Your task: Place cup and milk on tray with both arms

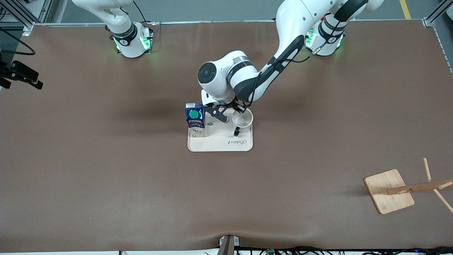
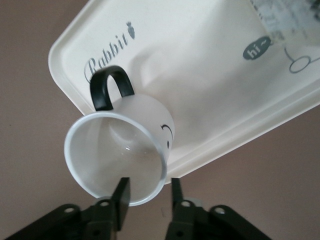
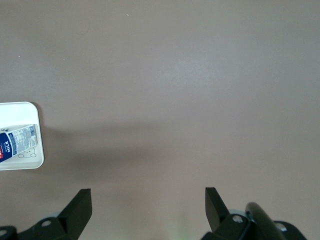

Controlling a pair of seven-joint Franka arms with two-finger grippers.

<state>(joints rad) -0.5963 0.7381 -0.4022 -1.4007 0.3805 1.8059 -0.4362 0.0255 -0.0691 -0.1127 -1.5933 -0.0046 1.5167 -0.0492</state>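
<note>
The cream tray (image 1: 219, 143) lies mid-table. The dark blue milk (image 1: 195, 119) stands on its corner toward the right arm's end. The white cup (image 1: 242, 120) stands on the corner toward the left arm's end, its black handle toward the front camera. My left gripper (image 1: 233, 114) is open over the cup's rim. In the left wrist view, one finger (image 2: 122, 192) is inside the cup (image 2: 117, 155) and the other is outside, with a gap around the wall. My right gripper (image 3: 147, 200) is open and empty above bare table. The tray's corner (image 3: 20, 110) and the milk (image 3: 17, 142) show at that view's edge.
A wooden board with sticks (image 1: 389, 191) lies near the front camera at the left arm's end. My right gripper is held high above the table's edge at the right arm's end. The right arm reaches out to the side, away from its base (image 1: 131, 42).
</note>
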